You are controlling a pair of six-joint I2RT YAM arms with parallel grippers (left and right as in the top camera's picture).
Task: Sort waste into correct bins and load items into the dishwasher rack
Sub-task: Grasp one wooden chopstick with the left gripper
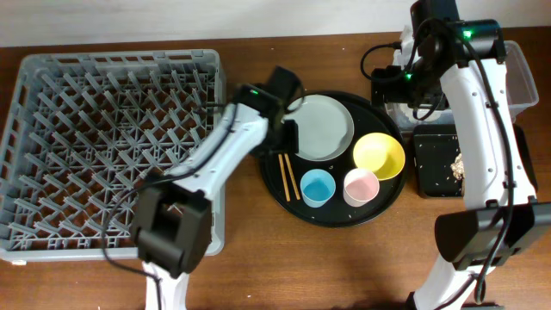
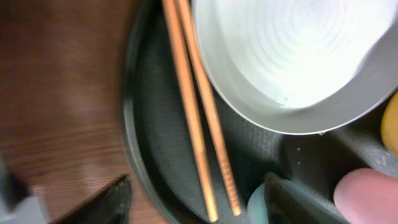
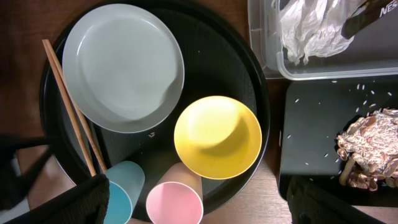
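Note:
The grey-green plate (image 1: pixel 323 126) (image 3: pixel 121 65), yellow bowl (image 1: pixel 379 155) (image 3: pixel 217 135), blue cup (image 1: pixel 317 187) (image 3: pixel 121 193) and pink cup (image 1: pixel 361 186) (image 3: pixel 174 202) sit on the round black tray (image 1: pixel 331 213). My left gripper (image 1: pixel 289 133) (image 2: pixel 199 199) is open and low over the tray's left rim. Its fingers straddle the ends of the chopsticks (image 2: pixel 199 118) beside the plate (image 2: pixel 292 56). My right gripper (image 1: pixel 405 73) (image 3: pixel 199 208) is open and empty, high above the tray. White tissue (image 3: pixel 311 31) lies in the clear tub (image 3: pixel 267 50). A brown-gold wrapper (image 3: pixel 373 149) lies in the shallow black tray (image 3: pixel 311 124). The grey rack (image 1: pixel 103 138) is at left.
The chopsticks (image 1: pixel 288 176) lie on the round tray's left side, next to the blue cup. White grains are scattered on the shallow black tray (image 1: pixel 435 164). The clear tub (image 1: pixel 521 77) stands at the back right. Bare wood table (image 1: pixel 258 250) shows in front.

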